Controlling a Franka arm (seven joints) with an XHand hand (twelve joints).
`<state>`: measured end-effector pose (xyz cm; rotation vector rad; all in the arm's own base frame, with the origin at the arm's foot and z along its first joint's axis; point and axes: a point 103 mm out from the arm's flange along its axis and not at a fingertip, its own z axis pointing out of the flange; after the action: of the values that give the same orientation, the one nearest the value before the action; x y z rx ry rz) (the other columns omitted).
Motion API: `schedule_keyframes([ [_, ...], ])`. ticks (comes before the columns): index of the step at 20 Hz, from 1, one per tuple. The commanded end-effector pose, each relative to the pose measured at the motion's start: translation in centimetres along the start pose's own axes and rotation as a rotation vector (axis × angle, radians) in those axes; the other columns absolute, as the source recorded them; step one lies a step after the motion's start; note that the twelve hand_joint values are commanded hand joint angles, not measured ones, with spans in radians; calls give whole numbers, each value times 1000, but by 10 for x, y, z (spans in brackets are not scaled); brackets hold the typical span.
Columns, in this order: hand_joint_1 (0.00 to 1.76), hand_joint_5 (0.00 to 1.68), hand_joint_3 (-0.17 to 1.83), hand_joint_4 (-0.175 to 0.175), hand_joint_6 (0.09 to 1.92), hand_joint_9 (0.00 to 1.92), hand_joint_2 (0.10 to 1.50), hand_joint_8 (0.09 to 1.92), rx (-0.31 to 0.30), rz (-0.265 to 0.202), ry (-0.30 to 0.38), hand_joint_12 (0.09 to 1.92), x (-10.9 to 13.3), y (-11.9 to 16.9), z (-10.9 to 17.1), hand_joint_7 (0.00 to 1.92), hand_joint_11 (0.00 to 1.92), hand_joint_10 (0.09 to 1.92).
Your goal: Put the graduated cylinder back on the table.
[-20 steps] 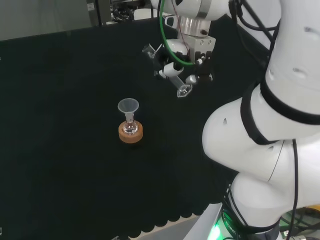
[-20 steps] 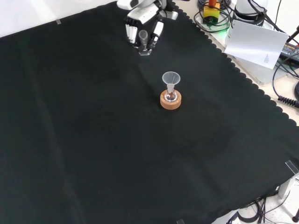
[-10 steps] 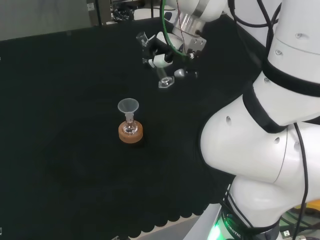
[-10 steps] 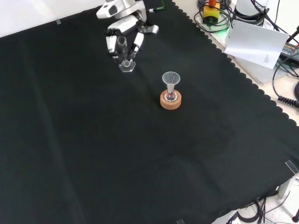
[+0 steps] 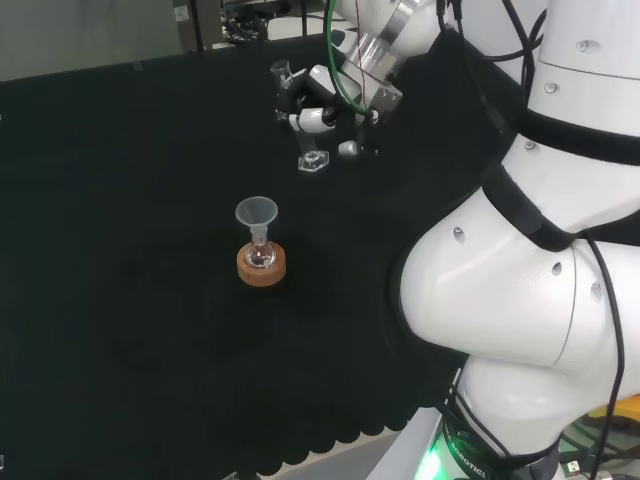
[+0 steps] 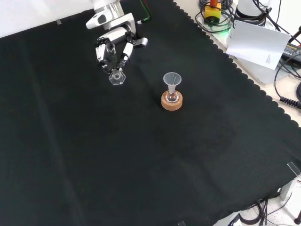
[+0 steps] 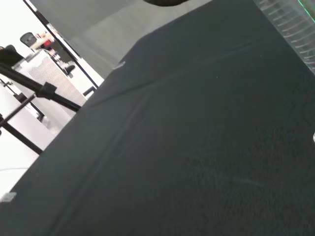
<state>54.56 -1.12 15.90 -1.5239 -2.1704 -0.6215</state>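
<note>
My hand (image 6: 112, 44) has its fingers curled round the clear graduated cylinder (image 6: 114, 66), tilted, with its hexagonal base hanging just below the fingers, well above the black cloth (image 6: 141, 160). I judge it not set down; lowering and release remain.

The room is evenly and brightly lit from above, yet the black cloth (image 6: 141, 155) soaks it up and gives back almost no shadow — only faint creases catch a sheen in the front view. The white arm links (image 5: 520, 290) glare brightly against it in the head view. Through the wrist camera the clear ribbed cylinder wall (image 7: 290, 22) at the frame's corner is soft and out of focus — the pale room behind is washed out.
</note>
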Motion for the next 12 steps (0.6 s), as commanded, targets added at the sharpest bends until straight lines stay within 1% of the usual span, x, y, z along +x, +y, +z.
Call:
schedule_keyframes([
  [1, 1260, 984, 2, -175, 1000, 1418, 1108, 986, -39, -39, 80, 742, -22, 30, 16, 1006, 1241, 87],
  [6, 1259, 982, 2, -175, 1004, 1414, 1109, 990, -49, -51, 117, 743, -37, 45, 27, 1003, 1235, 87],
  [12, 1258, 975, 2, -175, 1014, 1405, 1112, 1002, -60, -46, 141, 747, -55, 54, 43, 995, 1227, 87],
])
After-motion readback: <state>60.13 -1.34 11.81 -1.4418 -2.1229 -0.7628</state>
